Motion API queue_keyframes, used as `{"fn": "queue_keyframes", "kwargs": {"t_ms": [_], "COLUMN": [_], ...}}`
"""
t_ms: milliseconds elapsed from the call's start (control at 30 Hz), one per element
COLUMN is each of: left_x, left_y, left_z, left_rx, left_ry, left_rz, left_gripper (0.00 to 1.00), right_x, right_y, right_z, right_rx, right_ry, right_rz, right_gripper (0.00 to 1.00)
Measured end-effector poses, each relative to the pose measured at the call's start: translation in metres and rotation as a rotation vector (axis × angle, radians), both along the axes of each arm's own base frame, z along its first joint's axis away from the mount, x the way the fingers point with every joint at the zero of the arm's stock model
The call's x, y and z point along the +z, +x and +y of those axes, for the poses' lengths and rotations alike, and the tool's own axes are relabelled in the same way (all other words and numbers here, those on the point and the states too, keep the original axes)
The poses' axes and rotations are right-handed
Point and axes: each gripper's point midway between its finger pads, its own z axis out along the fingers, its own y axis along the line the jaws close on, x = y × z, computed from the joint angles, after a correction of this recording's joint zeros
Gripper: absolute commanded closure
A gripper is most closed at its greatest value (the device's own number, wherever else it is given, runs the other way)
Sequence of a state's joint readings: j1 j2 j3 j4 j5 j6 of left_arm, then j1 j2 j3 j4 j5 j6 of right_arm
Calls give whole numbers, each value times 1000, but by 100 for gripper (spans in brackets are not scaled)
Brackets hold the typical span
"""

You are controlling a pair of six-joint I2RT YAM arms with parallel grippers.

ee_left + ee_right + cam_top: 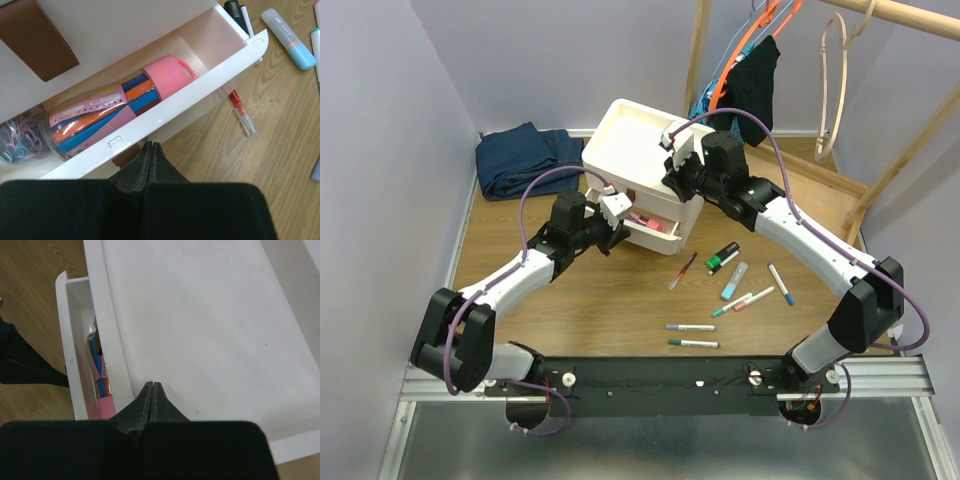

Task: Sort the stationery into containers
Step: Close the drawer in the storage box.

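both end effectors, left (151, 150) and right (151, 390), fully closed, empty; open drawer (165, 117) just ahead of left risks being knocked.

table (570, 300): wood, fills centre of frame | cloth (520, 158): dark blue, folded, upper left, on table | hangers (750, 40): orange and blue (dark garment hung there), upper right | rack (900, 20): wooden, right edge
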State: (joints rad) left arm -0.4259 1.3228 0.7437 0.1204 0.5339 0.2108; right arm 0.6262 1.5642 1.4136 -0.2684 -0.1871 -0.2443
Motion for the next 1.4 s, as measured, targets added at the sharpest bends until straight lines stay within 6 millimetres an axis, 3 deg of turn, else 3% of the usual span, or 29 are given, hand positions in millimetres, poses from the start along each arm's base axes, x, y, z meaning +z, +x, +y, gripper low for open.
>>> {"fn": "queue_keyframes", "kwargs": {"t_ms": [667, 967, 1067, 1100, 1200, 1300, 1400], "left_x": [7, 10, 13, 17, 45, 76, 91], "left_y": [42, 47, 39, 35, 14, -11, -31], "left_z": [-19, -21, -17, -15, -10, -4, 0], "left_rx": [12, 12, 10, 10, -2, -1, 9], "left_ry": [-32, -31, -7, 0, -14, -78, -151], "left_rz": [-54, -54, -10, 8, 29, 12, 18], "left_gripper": [100, 99, 69, 50, 19, 13, 17], "right_x": [-2, -2, -2, -2, -2, -2, -2], "right_y": [2, 2, 2, 2, 2, 2, 2], "right_z": [2, 3, 2, 2, 2, 2, 2], "right_rx": [-3, -3, -2, -2, -2, -3, -3], "right_ry": [19, 22, 23, 24, 25, 26, 26], "right_rz": [-11, -15, -17, -18, -21, -23, -24], "right_gripper": [99, 99, 99, 99, 99, 99, 99]}}
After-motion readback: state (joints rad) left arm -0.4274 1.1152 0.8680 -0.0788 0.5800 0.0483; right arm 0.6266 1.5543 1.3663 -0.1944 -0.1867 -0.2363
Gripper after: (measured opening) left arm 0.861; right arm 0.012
